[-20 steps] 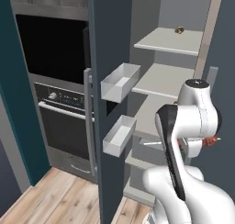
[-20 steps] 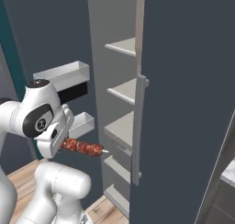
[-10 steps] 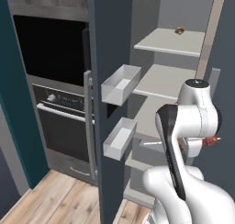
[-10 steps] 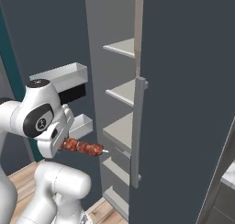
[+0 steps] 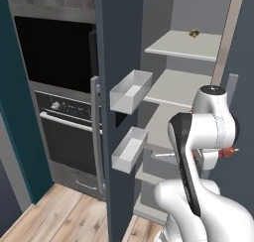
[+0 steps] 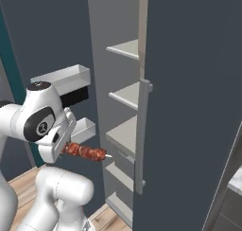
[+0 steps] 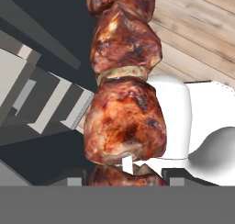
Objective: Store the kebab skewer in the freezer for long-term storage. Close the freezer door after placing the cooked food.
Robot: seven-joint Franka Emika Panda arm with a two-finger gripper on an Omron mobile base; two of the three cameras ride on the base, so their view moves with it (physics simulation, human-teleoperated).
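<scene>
My gripper [image 6: 66, 148] is shut on the kebab skewer [image 6: 86, 152], holding it level at about the height of the middle shelf, with the pale tip toward the freezer [image 6: 126, 95] interior and short of it. In the hand view the red-brown chunks of the skewer [image 7: 124, 103] rise from between my fingertips [image 7: 73, 178]. From the left, the skewer's red end [image 5: 228, 152] pokes out behind my arm, which hides the hand. The freezer door [image 5: 106, 112] stands wide open, two pale bins [image 5: 130, 91] on its inner face.
The matching right door [image 6: 189, 83] is closed, its silver handle [image 6: 142, 135] close to the skewer's tip. A black-glass oven [image 5: 67, 132] stands left of the open door. A small brown item [image 5: 193, 33] lies on an upper shelf. Wooden floor [image 5: 64, 216] lies below.
The whole picture has shifted a little, so the base has crept slightly. The skewer stays gripped the same way and the door stays open.
</scene>
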